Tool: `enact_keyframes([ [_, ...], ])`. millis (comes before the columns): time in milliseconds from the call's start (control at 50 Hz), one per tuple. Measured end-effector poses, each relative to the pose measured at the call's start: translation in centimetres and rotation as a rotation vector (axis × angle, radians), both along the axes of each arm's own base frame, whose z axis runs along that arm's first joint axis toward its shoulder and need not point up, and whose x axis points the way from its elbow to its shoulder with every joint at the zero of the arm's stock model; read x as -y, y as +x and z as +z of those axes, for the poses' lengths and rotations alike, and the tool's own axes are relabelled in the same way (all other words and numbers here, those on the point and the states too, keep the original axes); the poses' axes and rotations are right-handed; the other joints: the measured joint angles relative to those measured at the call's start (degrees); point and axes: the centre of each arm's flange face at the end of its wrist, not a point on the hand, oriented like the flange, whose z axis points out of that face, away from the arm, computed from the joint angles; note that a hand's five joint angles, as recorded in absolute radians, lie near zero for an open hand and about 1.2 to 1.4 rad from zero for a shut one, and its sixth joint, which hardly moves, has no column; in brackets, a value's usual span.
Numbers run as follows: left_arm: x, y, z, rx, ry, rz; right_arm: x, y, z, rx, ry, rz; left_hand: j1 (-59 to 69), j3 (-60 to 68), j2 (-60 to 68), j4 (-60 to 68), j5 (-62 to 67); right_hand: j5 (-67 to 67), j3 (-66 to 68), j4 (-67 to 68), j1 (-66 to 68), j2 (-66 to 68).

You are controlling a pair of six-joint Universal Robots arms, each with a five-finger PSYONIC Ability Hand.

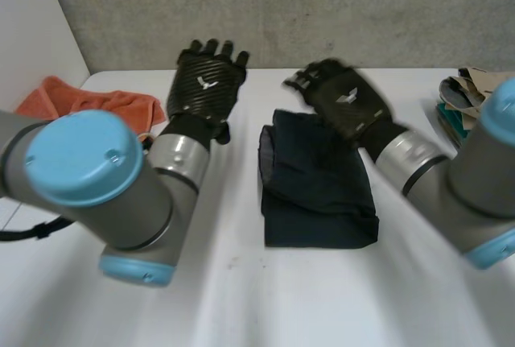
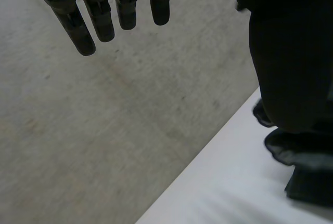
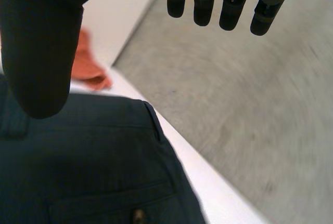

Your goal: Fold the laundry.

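A dark navy folded garment [image 1: 318,182] lies in the middle of the white table [image 1: 233,282]. My right hand [image 1: 342,97] hovers over its far edge, open, with straight fingers [image 3: 231,5] and the thumb [image 3: 39,52] spread apart. Under that palm the garment [image 3: 93,167] shows a back pocket with a button. My left hand [image 1: 208,81] is lifted above the table to the left of the garment, open, with its fingers [image 2: 101,21] straight and nothing in them. A rumpled edge of the dark garment [image 2: 299,154] lies beside that hand.
An orange cloth [image 1: 80,101] is bunched at the table's far left corner, also the orange cloth [image 3: 88,68] beyond the garment. A stack of tan and teal items [image 1: 463,97] sits at the far right edge. A grey wall [image 1: 322,9] stands behind the table.
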Motion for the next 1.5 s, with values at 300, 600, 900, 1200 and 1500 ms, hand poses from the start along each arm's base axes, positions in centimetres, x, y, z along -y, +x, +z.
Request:
enact_keyframes([
  [300,-0.8,-7.2,-6.5,0.056,0.336,-0.289,4.7,-2.7,-6.2,-0.041,0.528,-0.17,0.04,0.0,0.01,0.0,0.0,0.0,0.0,0.0,0.0,0.0],
  [600,0.2,-5.8,-11.2,0.217,0.475,-0.124,5.4,-2.7,-9.3,-0.211,0.461,-0.197,0.24,0.26,0.97,0.22,0.01,0.0,0.0,0.0,-0.33,-0.35],
  [900,-1.4,-4.7,0.7,0.066,0.299,-0.195,2.1,-4.3,-3.1,-0.151,0.173,-0.268,0.08,0.25,0.49,0.2,0.0,-0.18,0.0,0.0,-0.33,-0.35],
  [1200,-5.0,-1.4,5.5,-0.058,0.387,-0.592,-7.0,-2.7,-10.7,-0.182,0.141,-0.102,0.08,0.25,0.49,0.2,0.0,-0.19,0.0,0.0,-0.33,-0.35],
  [1500,-4.8,-0.9,4.2,-0.055,0.442,-0.583,-3.5,-1.5,-13.3,-0.234,-0.062,-0.185,0.08,0.25,0.49,0.2,0.0,0.09,0.32,0.27,-0.14,-0.16],
])
